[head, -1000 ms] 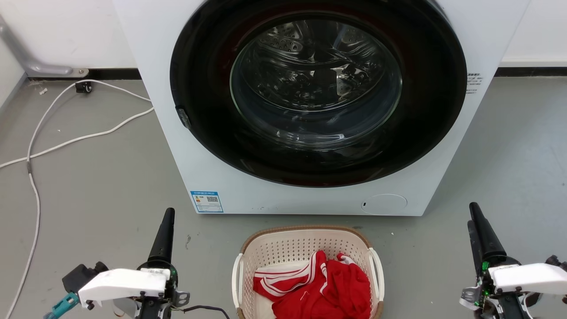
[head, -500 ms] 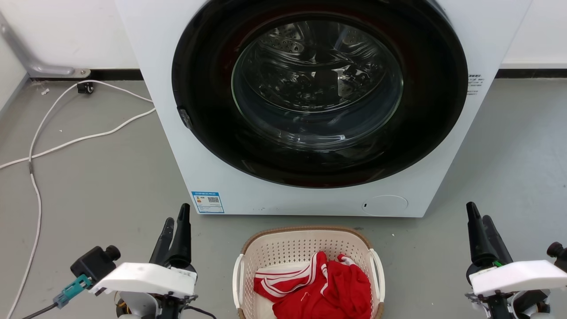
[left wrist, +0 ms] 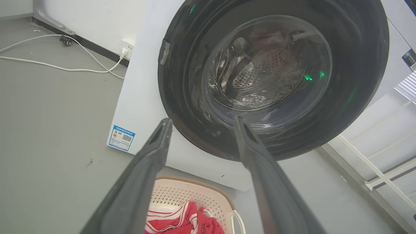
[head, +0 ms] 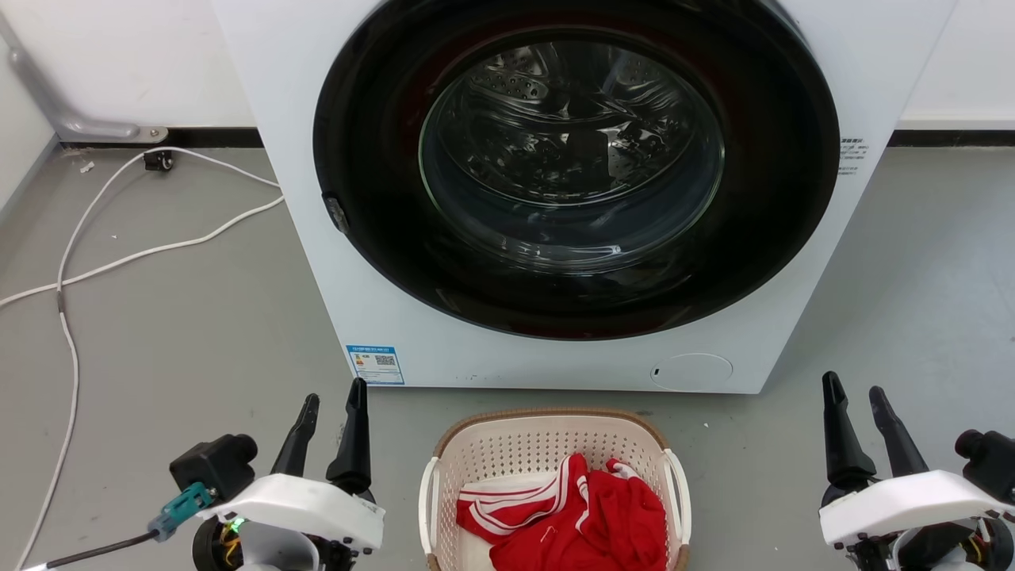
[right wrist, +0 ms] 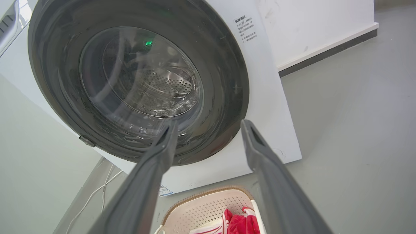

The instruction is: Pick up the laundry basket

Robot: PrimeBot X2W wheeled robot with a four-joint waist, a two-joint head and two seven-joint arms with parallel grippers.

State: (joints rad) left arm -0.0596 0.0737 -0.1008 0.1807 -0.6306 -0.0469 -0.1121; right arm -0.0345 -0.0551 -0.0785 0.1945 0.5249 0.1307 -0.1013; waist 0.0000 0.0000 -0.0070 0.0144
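White cable [head: 60, 301] lies loose on the grey floor [head: 198, 333], left of the washer [head: 333, 262]. The left gripper [head: 335, 391] stands before the washer's lower left corner, just short of the blue label [head: 374, 365] on its front panel. Its fingers are parted, with nothing between them and nothing touched. In the left wrist view those fingers [left wrist: 139, 182] frame the lower edge of the washer's round door [left wrist: 266, 74]. The basket [head: 523, 448] sits upright on the floor directly before the washer, below the middle of the door, near the front panel but apart from it. It has a brown rim and a white loop handle on each side, and holds a red garment with white stripes [head: 587, 515], heaped toward the side away from the washer. The right gripper [head: 853, 385] stands before the washer's lower right corner, fingers parted and empty. Neither gripper is in contact with the basket.
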